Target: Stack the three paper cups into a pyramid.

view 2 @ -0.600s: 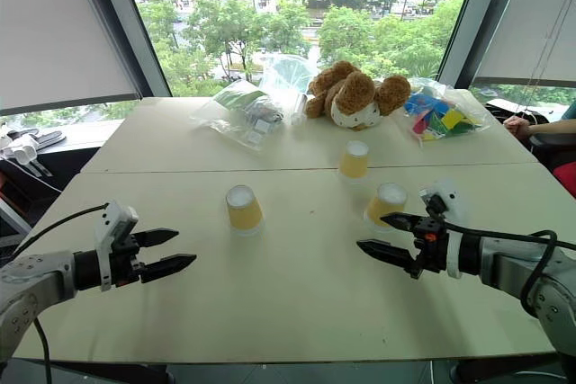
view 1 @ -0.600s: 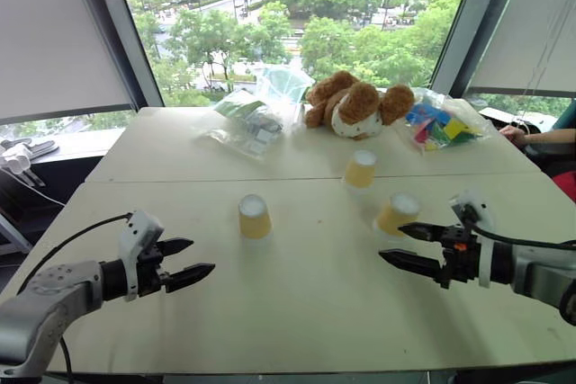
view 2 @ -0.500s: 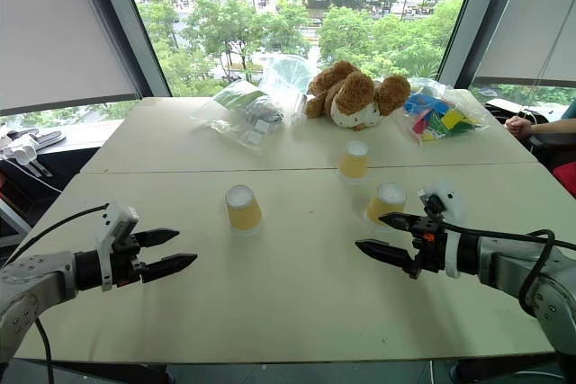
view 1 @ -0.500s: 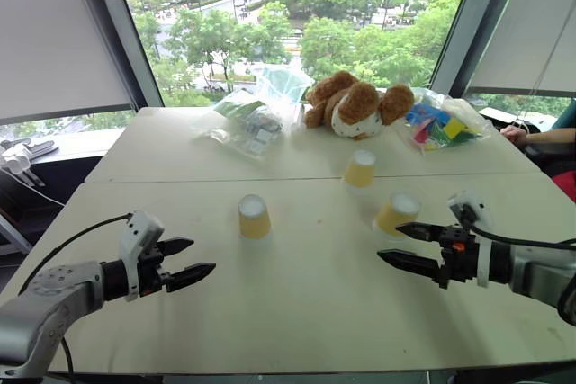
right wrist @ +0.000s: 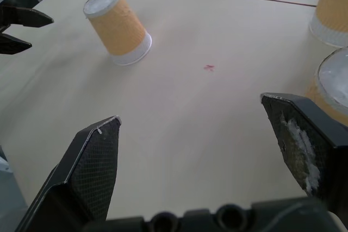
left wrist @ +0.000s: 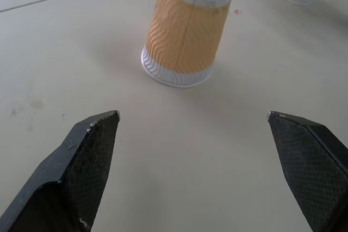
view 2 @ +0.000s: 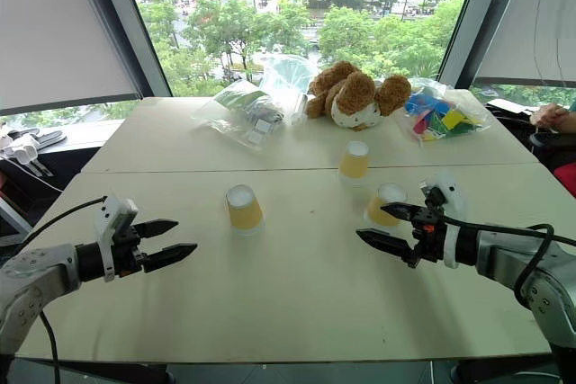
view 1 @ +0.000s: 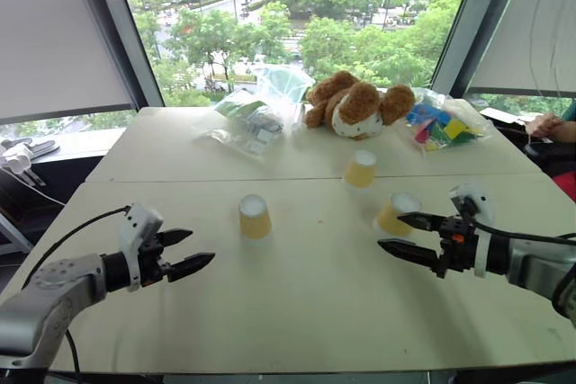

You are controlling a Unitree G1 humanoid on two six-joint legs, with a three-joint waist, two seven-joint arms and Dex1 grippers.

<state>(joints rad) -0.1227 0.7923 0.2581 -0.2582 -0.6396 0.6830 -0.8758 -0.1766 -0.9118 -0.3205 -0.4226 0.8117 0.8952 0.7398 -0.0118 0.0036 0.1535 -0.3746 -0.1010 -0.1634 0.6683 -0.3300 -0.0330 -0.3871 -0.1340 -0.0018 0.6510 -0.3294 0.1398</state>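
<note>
Three yellow-orange paper cups stand upside down on the pale table (view 1: 297,312). One cup (view 1: 255,217) is left of centre, a second cup (view 1: 361,168) is farther back, and a third cup (view 1: 396,214) stands at the right. My left gripper (view 1: 200,247) hovers open at the near left, pointing toward the left cup (left wrist: 186,30), well short of it. Open too, my right gripper (view 1: 390,231) has its far finger just in front of the third cup (right wrist: 331,80), with nothing between its fingers.
A brown plush toy (view 1: 358,105) lies at the back of the table, between clear plastic bags (view 1: 252,119) and a bag of coloured blocks (view 1: 441,123). A person's hand (view 1: 553,125) rests at the far right edge. A seam crosses the table behind the front cups.
Both grippers have lifted very slightly. The cups have not moved. The person's hand at the far right has drawn back toward the edge.
</note>
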